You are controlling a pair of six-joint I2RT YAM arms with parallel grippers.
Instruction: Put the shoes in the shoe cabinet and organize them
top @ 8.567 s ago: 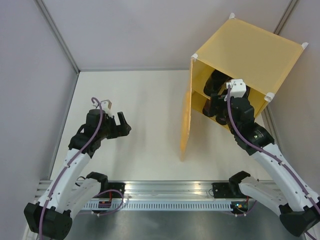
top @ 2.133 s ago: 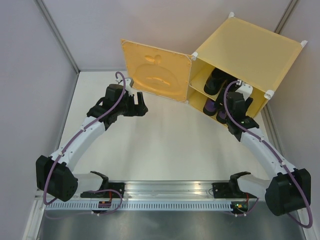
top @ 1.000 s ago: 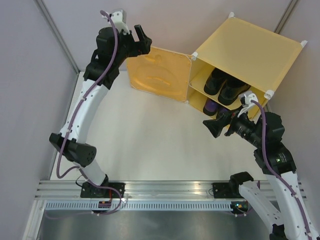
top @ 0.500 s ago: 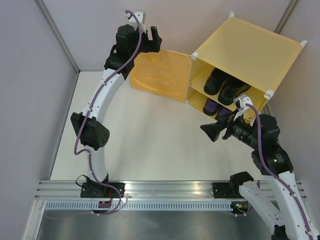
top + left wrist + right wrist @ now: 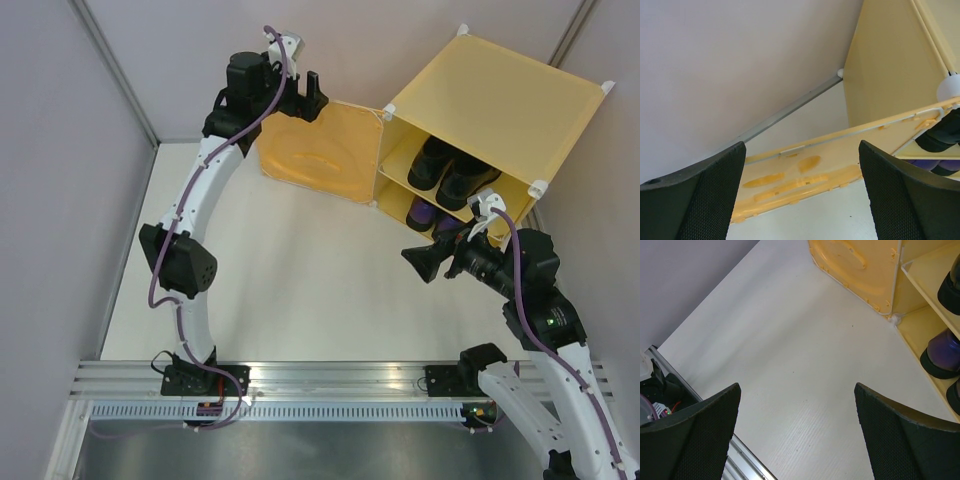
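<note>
The yellow shoe cabinet point(image 5: 500, 95) stands at the back right with its apple-embossed door point(image 5: 320, 150) swung wide open to the left. The black pair point(image 5: 450, 170) sits on the inner shelf and the purple pair point(image 5: 420, 212) sits below it. My left gripper point(image 5: 305, 98) is open and empty, raised just above the door's top edge; its wrist view looks down on the door point(image 5: 830, 160). My right gripper point(image 5: 422, 262) is open and empty, in front of the cabinet and apart from it. A purple shoe point(image 5: 942, 352) shows in the right wrist view.
Grey walls close in the white table point(image 5: 300, 290) on the left, back and right. The metal rail point(image 5: 330, 385) with both arm bases runs along the near edge. The left arm stretches high along the left side of the table.
The door has swung from edge-on to wide open. My right gripper has pulled back out of the cabinet. In the last half second my left gripper has shifted slightly right over the door.
</note>
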